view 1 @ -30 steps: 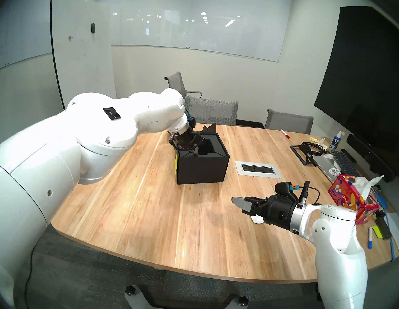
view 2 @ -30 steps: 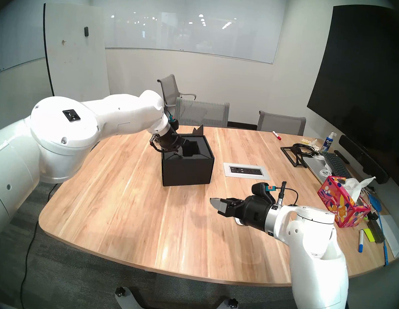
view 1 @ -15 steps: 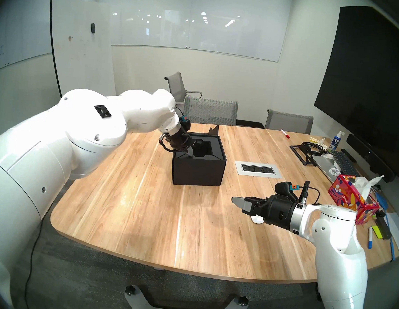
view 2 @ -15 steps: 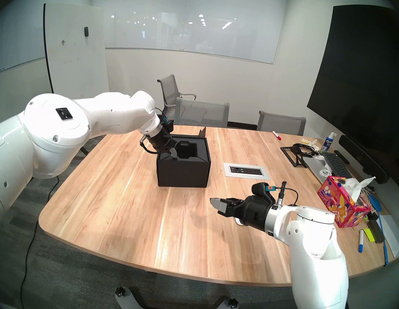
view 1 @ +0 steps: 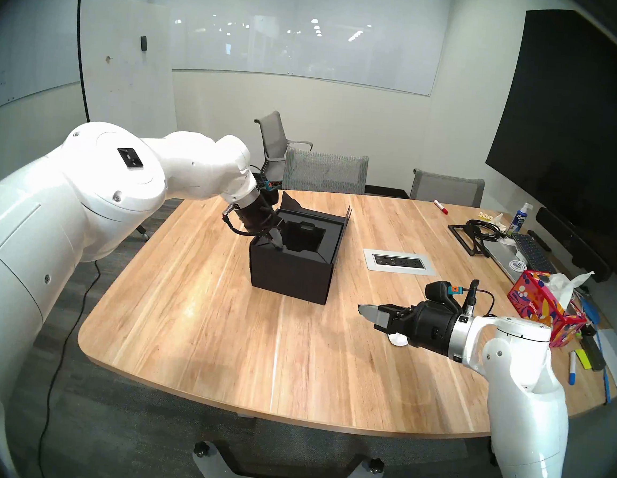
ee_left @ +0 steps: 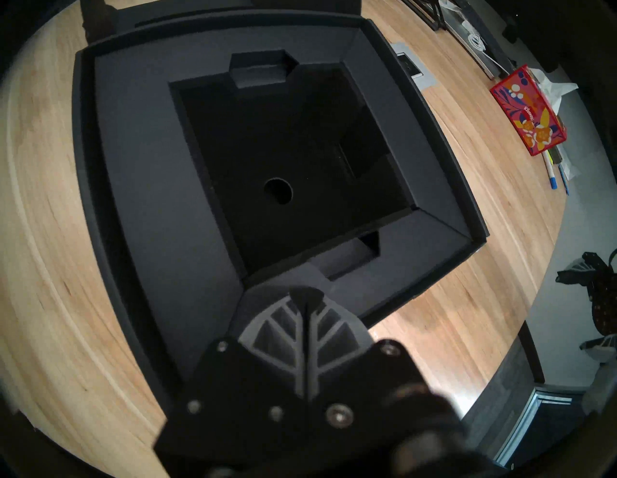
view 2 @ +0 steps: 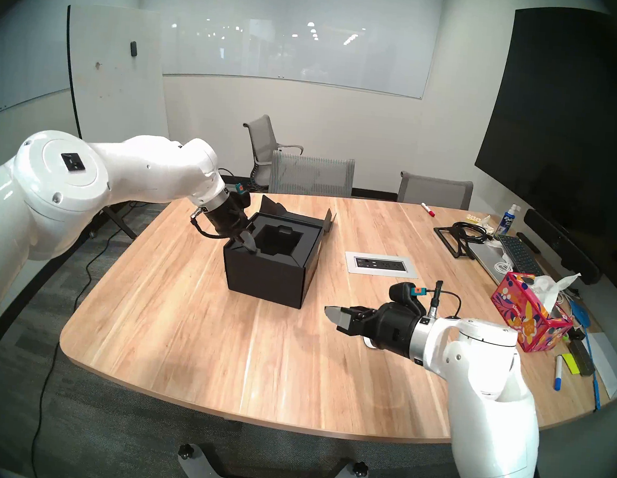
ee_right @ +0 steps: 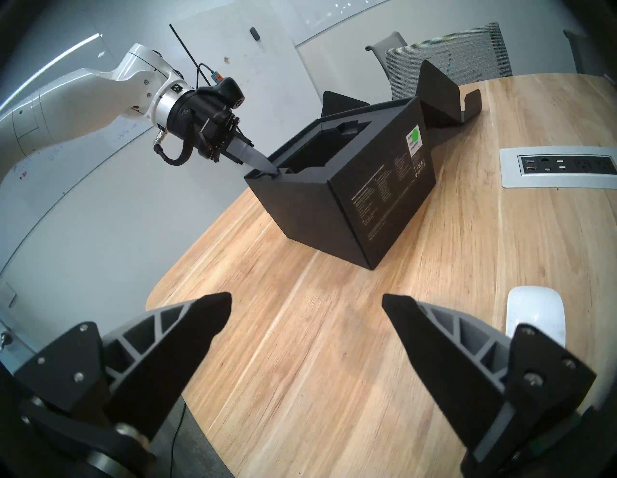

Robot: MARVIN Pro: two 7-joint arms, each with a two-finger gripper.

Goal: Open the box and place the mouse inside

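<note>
The box [view 1: 293,265] stands open; the left gripper [view 1: 276,244], fingers pressed together, touches its near corner. The mouse [ee_right: 536,308] lies beside the right gripper [ee_right: 305,312], fingers spread, not yet picked.

Head pair overlooks table [view 1: 290,343]; wrist cameras share the box [ee_right: 350,200].

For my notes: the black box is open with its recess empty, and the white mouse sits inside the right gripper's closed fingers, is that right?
Not quite: the right wrist view shows the right gripper open, with the mouse lying on the table beside it, not between its fingers. The box is indeed open and empty.
</note>
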